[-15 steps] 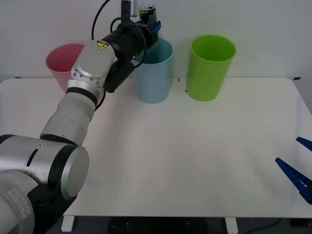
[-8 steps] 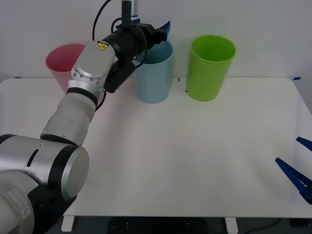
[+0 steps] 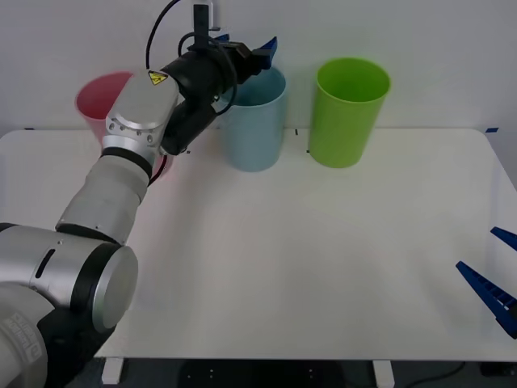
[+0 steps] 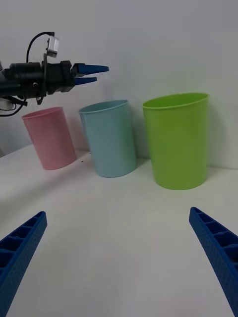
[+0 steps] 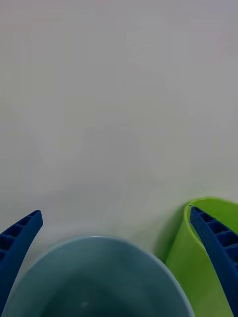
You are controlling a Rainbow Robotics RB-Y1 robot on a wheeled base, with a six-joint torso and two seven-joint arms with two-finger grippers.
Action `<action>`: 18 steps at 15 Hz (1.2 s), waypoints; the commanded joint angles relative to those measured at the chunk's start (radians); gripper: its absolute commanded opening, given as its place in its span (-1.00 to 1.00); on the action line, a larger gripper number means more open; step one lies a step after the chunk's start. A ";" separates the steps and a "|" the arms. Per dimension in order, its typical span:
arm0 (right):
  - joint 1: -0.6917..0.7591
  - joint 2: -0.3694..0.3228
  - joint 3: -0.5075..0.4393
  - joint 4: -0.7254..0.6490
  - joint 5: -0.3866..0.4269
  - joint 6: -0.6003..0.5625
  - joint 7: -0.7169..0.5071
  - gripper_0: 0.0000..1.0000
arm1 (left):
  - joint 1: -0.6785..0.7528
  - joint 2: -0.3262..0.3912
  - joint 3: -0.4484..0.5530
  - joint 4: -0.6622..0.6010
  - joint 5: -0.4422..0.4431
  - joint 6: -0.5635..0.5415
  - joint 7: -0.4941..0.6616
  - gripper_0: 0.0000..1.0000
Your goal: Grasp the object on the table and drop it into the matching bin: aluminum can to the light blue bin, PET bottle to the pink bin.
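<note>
Front view first: the big white counter (image 3: 323, 259) lies bare across the middle, and along its far edge stand the pink bin (image 3: 101, 101), the light blue bin (image 3: 258, 121) and a lime green bin (image 3: 349, 109). The left arm reaches up and over that row, and the left gripper (image 3: 246, 47) hovers right above the light blue bin's rim with its blue fingers spread wide and nothing between them. In the left wrist view the light blue bin's mouth sits directly below those parted fingers; the aluminum can is not on the counter, so by my read it lies down inside that bin, though its floor is too dim to confirm. A second ago the can was pinched in this gripper above the bin; half a second ago the fingers had already parted, and since then the arm has shifted slightly toward the pink bin. The drop looks done; next comes drawing the left arm back clear of the rims. The right gripper (image 3: 497, 279) waits well above the counter's near right corner, fingers spread, idle.
</note>
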 commanded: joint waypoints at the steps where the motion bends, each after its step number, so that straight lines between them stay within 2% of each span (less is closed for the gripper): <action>1: 0.000 0.000 0.000 0.000 0.000 0.000 0.000 1.00 | 0.037 0.090 -0.108 -0.017 0.227 -0.036 -0.080 1.00; 3: 0.000 0.000 0.000 0.000 0.000 0.000 0.000 1.00 | 0.101 0.167 -0.197 -0.103 0.370 -0.036 -0.089 1.00; 7: 0.000 0.000 0.000 0.000 0.000 0.000 0.000 1.00 | 0.239 0.302 -0.293 -0.276 0.566 -0.038 -0.098 1.00; 11: 0.000 0.000 0.000 0.000 0.000 0.000 0.000 1.00 | 0.405 0.380 -0.293 -0.459 0.661 -0.038 -0.126 1.00; 13: 0.000 0.000 0.000 0.000 0.000 0.000 0.000 1.00 | 0.503 0.411 -0.281 -0.540 0.726 -0.040 -0.210 1.00; 15: 0.000 0.000 0.000 0.000 0.000 0.000 0.000 1.00 | 0.584 0.429 -0.261 -0.599 0.747 -0.050 -0.264 1.00; 18: 0.000 0.000 0.000 0.000 0.000 0.000 0.000 1.00 | 0.741 0.434 -0.175 -0.691 0.737 -0.132 -0.353 1.00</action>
